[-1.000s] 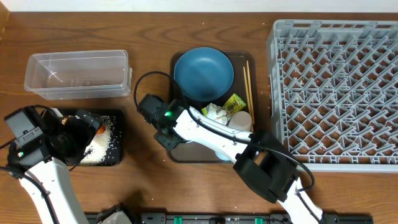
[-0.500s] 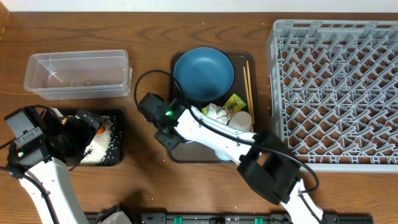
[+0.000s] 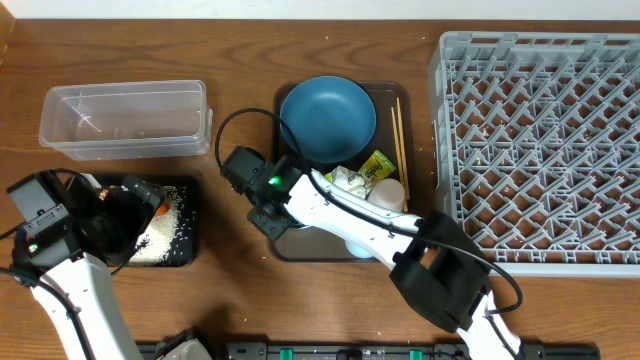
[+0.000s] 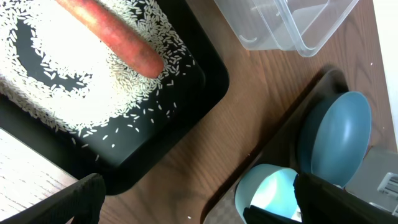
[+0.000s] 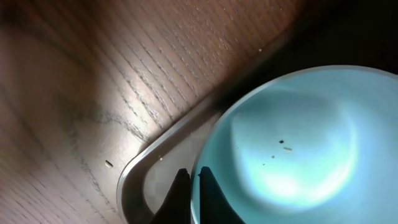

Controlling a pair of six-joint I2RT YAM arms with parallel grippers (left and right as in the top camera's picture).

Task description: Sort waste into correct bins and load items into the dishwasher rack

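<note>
Counter: brown wood (image 3: 240, 50) lay under all the things.
Rack: the big grey dishwasher rack (image 3: 540, 140) sat on the right side.
Brown tray: it (image 3: 395, 90) sat in the middle. The dark blue bowl (image 3: 327, 120) was at its back and the chopsticks (image 3: 399, 140) lay along its right edge.
Small bits: the snack wrapper (image 3: 377, 165), crumpled paper (image 3: 347, 180) and whitish cup (image 3: 388, 193) sat bunched just in front of the dark blue bowl.
Clear tub: it (image 3: 125, 120) was at the back left.
Black tray: it (image 4: 186, 93) sat just in front of the tub. Rice (image 4: 56, 74) was spread in it, with the carrot (image 4: 109, 34) lying on top.
Left fingers: they (image 4: 68, 205) were spread wide above the black tray, holding nothing.
Right fingers: they (image 5: 177, 202) were pinched on the rim of the pale blue bowl (image 5: 292, 143) — one inside, one outside — in the front left corner of the brown tray.
</note>
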